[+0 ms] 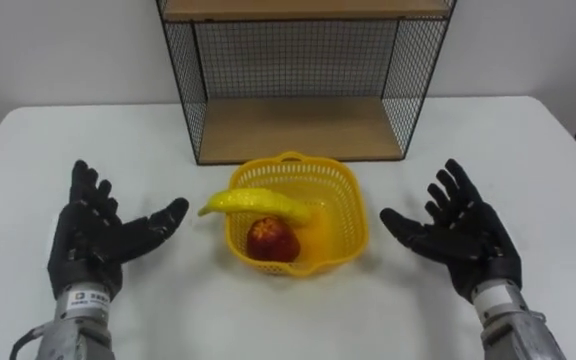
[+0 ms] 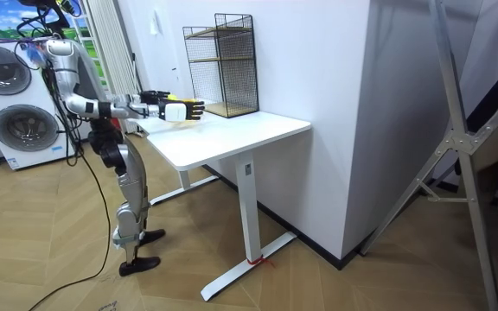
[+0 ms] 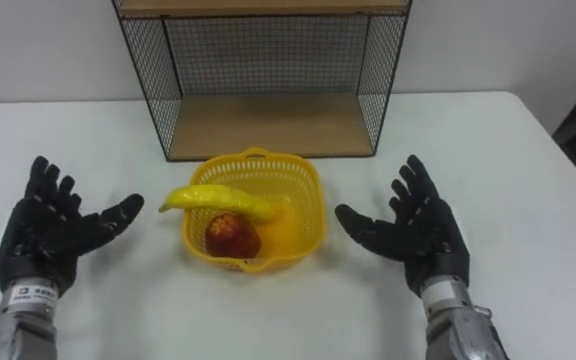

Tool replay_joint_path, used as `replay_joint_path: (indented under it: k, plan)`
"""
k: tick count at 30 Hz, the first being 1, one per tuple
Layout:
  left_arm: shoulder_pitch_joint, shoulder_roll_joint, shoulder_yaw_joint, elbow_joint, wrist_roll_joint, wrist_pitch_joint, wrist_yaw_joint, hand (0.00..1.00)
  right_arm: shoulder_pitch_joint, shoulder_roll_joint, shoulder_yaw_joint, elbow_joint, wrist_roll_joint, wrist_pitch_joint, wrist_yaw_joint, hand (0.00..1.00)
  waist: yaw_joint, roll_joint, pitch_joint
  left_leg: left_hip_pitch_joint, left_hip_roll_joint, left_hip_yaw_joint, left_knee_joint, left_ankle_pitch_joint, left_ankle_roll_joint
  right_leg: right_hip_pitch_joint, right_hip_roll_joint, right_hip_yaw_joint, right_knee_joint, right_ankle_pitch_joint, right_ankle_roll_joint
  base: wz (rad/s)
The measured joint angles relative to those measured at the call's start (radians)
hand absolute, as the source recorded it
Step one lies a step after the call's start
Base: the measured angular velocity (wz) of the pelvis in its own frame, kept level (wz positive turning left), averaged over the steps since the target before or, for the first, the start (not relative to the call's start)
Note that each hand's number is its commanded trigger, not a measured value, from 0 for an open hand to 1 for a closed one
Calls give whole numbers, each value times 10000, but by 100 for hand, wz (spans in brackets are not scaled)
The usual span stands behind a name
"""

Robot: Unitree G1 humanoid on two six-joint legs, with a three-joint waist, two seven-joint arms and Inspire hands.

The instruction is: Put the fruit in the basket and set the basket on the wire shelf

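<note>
Basket (image 1: 352,212) sits mid-way on the desk (image 1: 528,150), just before the wire shelf (image 1: 298,130) at its far edge, holding a banana (image 1: 258,203) that overhangs its left rim and a red fruit (image 1: 273,240). Your left hand (image 1: 93,235) and right hand (image 1: 463,235) flank it, fingers spread, empty. It looks like light, springy plastic: grip opposite rims and keep it level.

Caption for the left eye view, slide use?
Open left hand and right hand flank the yellow basket holding banana and red fruit, before the wire shelf.

wire shelf (image 1: 298,128) cut off by the top edge, red fruit (image 1: 273,241) partly behind the banana (image 1: 258,204)
</note>
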Motion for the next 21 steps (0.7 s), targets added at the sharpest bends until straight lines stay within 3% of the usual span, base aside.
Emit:
replay_joint_path:
  k: [10,15,21]
  plan:
    - [0,-183,-178,169,-366,181,-336,0,-4,101,304,-42,860,-1,833,0,-1,204,-52,2,10,-26,-14,-1,-3,1,17,9,11,12,-12,0]
    - [0,-436,-333,168,-918,181,-667,0,-20,126,359,-61,1433,-1,1105,0,52,202,-58,75,10,4,-68,9,-12,-54,15,80,22,12,-12,-2]
    - [-3,-428,-510,159,-1468,181,-938,0,-119,147,475,-65,2203,-6,1204,0,44,211,-52,-34,25,82,-72,15,-18,-111,26,274,43,15,-17,-6]
